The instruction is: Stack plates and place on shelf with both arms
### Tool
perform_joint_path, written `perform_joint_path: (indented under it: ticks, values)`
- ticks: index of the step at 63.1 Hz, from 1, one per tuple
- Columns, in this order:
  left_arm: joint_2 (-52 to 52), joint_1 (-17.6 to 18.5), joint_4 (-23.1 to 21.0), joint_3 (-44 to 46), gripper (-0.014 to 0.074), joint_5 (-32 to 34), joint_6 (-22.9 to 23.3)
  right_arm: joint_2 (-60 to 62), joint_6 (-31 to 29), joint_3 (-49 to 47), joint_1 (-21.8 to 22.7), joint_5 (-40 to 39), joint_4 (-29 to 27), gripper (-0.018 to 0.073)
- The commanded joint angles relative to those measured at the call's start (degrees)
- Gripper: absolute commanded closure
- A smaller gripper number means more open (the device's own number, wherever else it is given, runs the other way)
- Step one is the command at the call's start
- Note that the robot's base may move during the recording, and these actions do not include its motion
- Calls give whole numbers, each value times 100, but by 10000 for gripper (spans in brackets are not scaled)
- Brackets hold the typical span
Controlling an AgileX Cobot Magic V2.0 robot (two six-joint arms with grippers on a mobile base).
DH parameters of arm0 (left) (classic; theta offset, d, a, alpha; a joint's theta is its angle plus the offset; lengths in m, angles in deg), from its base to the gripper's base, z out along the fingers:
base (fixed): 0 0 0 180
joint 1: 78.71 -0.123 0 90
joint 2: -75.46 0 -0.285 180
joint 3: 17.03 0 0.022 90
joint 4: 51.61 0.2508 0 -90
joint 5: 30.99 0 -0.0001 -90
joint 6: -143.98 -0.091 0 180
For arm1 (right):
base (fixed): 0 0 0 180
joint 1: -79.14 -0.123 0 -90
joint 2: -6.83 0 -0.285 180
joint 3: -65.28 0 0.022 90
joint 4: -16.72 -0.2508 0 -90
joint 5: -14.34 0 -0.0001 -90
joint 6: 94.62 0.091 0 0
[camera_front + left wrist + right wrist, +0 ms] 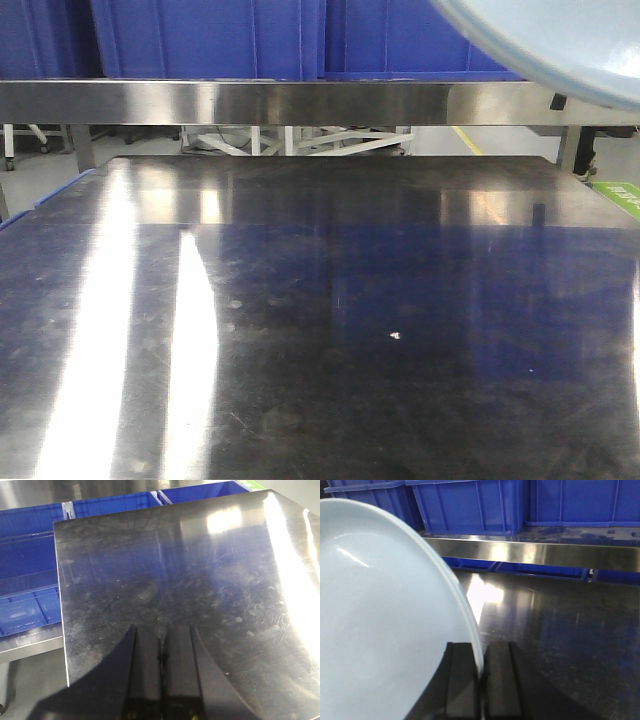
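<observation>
- Right gripper (481, 680) pinches the rim of a pale plate (385, 620), jaws narrowed onto its edge, above the tabletop (570, 630).
- Left gripper (161, 662) is empty, its fingers pressed together.

No legible txt or nos.

Open room above tabletop (320, 330); blue crates (200, 35) crowd shelf (300, 100) (along visible length).

Worktop (320, 350): in front, below the shelf.
Shelf (300, 100): behind the worktop, above its far edge.
Crates (200, 40): on the shelf.
Plate (380, 630): right, above the worktop, rim pinched in the right end effector (482, 680).
Left end effector (161, 655): over the worktop.
</observation>
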Motion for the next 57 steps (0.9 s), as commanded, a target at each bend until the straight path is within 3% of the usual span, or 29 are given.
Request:
perform_joint_path:
  ticks: [1, 57]
  values:
    - [28, 34, 25, 164, 512, 458, 50, -18, -26, -172, 35, -576, -115, 503]
    - [28, 34, 25, 164, 512, 458, 50, -18, -26, -172, 35, -571, -115, 503]
